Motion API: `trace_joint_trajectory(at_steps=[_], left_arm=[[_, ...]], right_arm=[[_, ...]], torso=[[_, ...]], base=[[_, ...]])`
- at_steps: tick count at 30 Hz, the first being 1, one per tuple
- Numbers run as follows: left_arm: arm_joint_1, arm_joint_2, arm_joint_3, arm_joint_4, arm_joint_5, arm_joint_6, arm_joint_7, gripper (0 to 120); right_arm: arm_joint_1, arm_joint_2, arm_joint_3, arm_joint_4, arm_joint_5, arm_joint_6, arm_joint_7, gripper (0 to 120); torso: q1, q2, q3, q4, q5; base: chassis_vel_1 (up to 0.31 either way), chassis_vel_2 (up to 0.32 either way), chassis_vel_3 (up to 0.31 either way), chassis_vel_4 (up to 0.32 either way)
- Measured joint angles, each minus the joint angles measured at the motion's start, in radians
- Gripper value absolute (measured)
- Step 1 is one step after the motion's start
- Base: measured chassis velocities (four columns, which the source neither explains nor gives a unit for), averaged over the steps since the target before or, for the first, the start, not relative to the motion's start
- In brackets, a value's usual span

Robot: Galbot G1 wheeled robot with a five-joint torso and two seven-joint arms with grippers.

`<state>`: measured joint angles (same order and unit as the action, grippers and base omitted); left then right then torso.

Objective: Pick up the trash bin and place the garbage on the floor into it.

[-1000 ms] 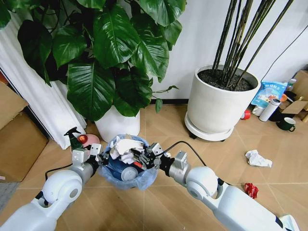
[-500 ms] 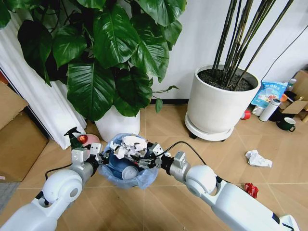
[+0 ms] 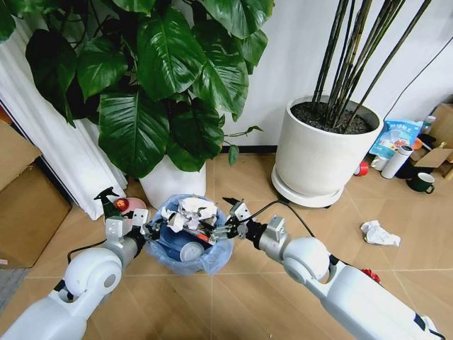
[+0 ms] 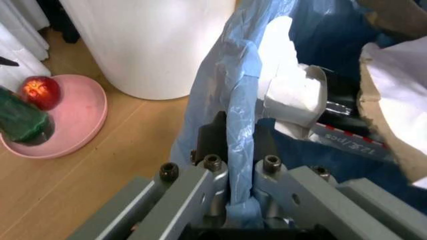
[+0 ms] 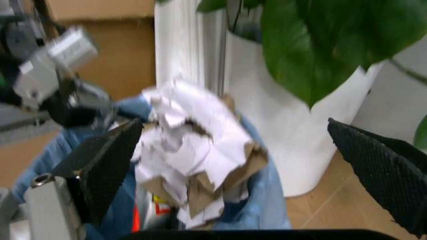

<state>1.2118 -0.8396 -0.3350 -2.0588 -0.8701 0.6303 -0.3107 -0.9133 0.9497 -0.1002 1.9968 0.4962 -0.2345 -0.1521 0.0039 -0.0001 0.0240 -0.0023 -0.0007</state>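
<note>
Two grippers at one trash bin, near centre on the floor, just in front of a white plant pot. Left gripper on the bin's left rim, fingers pinched together on the blue bag folded over that rim, seen close in the left wrist view. Right gripper at the bin's right rim, jaws spread wide and holding nothing; in the right wrist view a dark fingertip to either side of crumpled paper heaped in the bin's mouth. Remaining garbage to the right of that open gripper, well apart from it: white tissue on the tiles at mid-right, no clear long axis; red wrapper nearer, partly hidden behind the right arm. Right arm judged nearer to both, left arm taken up with the bin. Bin: small, round, dark, lined in crinkly light blue, crowded to the rim with torn white and brown paper, a pale round lid lower inside. Beside the bin on the left, pink dish with a red fruit.
</note>
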Motion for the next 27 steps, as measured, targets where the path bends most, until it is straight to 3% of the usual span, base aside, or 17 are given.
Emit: trace_joint_trajectory(at_steps=[7, 13, 24, 27], left_arm=[[0.0, -0.013, 0.008, 0.0, 0.007, 0.0, -0.003, 0], [0.01, -0.002, 0.004, -0.024, 0.007, -0.001, -0.008, 0], [0.044, -0.006, -0.026, -0.033, 0.022, -0.003, -0.01, 0], [0.044, -0.012, -0.027, -0.04, 0.023, -0.004, -0.011, 0]], right_arm=[[0.018, 0.006, 0.018, 0.013, 0.037, -0.004, 0.02, 100], [0.083, 0.04, -0.016, -0.073, 0.038, -0.009, 0.056, 100], [0.049, 0.027, 0.09, -0.136, 0.088, -0.01, 0.13, 100], [0.039, 0.029, 0.109, -0.243, 0.085, -0.001, 0.155, 100]], torso=[[0.0, 0.0, 0.0, -0.0001, -0.0002], [0.0, 0.0, 0.0, 0.0002, 0.0], [0.0, 0.0, 0.0, 0.0, -0.0002], [0.0, 0.0, 0.0, -0.0001, -0.0002]], base=[[0.0, 0.0, 0.0, 0.0], [0.0, 0.0, 0.0, 0.0], [0.0, 0.0, 0.0, 0.0], [0.0, 0.0, 0.0, 0.0]])
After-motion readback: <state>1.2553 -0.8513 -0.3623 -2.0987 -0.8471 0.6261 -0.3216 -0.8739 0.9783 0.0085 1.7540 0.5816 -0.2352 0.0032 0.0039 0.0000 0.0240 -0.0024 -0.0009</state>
